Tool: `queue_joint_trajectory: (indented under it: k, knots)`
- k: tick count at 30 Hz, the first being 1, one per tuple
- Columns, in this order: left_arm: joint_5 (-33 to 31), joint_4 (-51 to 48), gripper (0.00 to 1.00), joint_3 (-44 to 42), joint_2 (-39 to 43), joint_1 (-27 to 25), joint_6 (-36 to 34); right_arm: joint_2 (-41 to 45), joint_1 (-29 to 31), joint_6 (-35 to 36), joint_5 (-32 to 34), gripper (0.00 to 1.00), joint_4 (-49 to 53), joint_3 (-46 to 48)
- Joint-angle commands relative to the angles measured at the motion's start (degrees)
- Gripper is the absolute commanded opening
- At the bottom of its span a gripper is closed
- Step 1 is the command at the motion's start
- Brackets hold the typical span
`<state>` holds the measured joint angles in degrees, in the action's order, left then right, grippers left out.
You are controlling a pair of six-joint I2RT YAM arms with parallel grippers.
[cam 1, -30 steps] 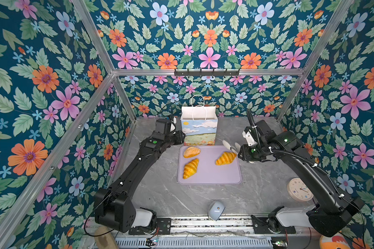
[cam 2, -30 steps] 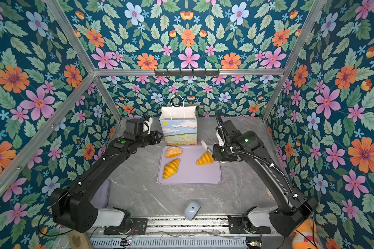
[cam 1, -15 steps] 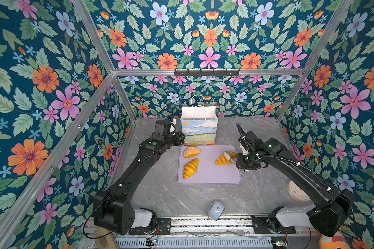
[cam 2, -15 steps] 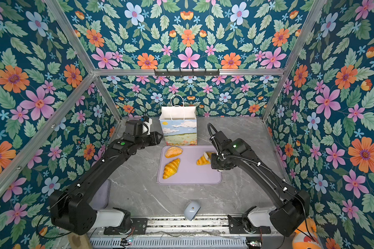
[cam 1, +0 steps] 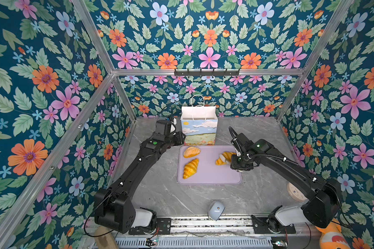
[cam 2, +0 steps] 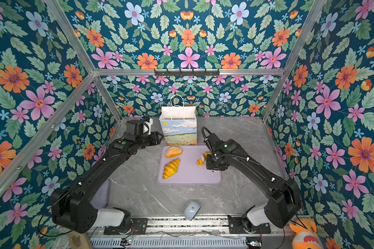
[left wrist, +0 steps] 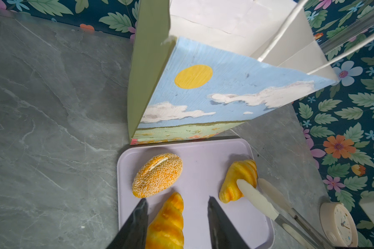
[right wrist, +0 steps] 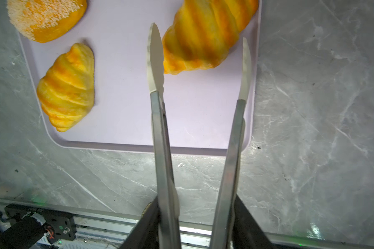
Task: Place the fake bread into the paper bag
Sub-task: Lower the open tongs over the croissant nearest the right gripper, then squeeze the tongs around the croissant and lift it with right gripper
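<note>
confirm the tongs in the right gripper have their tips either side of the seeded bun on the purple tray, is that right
Not the seeded bun. The tongs in the right gripper have their tips either side of a croissant on the purple tray. The right wrist view shows it; the bun lies apart from the tongs, untouched.
</note>
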<state>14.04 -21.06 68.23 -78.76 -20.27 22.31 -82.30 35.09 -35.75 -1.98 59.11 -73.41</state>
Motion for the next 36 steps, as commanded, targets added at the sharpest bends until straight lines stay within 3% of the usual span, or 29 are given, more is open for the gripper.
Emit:
queue_joint_trajectory:
  k: [1,25,36]
  knots:
    - [0.63,1.25,0.47,0.33,-0.41,-0.03,-0.24,-1.30,0.06,-0.74,0.96,0.49,-0.28,-0.96]
    - [0.35,1.22,0.47,-0.35,-1.07,-0.05,-0.85,-9.60,0.06,-0.99,3.91,0.50,0.48,-5.48]
    - [0.18,1.28,0.47,-0.46,-1.23,-0.02,-0.95,-8.58,0.06,1.92,1.71,0.38,2.34,-5.13]
